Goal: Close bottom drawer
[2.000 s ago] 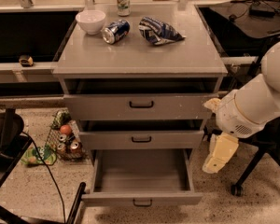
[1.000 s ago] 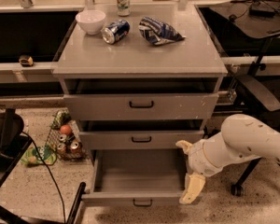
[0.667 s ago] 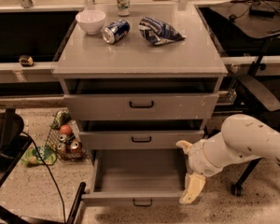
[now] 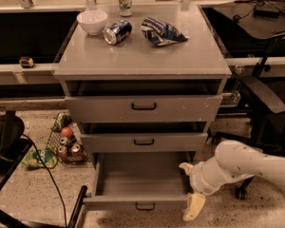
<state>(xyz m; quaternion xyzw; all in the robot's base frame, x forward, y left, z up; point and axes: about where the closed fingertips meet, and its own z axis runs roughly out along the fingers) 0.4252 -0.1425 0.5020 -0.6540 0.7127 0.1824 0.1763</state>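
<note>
Bottom drawer (image 4: 141,177) is pulled way out and looks empty, sitting just left of the gripper (image 4: 185,192), with its right front corner basically at the jaws. The gripper looks spread open with nothing in it, one finger (image 4: 185,166) poking up by the drawer's side and the other hanging down past the front panel (image 4: 114,202). For this step I wouldn't bother grabbing the small loop handle (image 4: 145,206), further left of the gripper. I'd slide across in front of the panel, get flat contact near the middle, and push straight back into the cabinet. Shoving only at that right corner seems likely to rack it sideways and jam. The arm comes in low from the right, white forearm (image 4: 247,165) roughly level near the floor, wrist bent down at the corner. The middle drawer (image 4: 180,141) is above the gripper, so keep the wrist under it.
</note>
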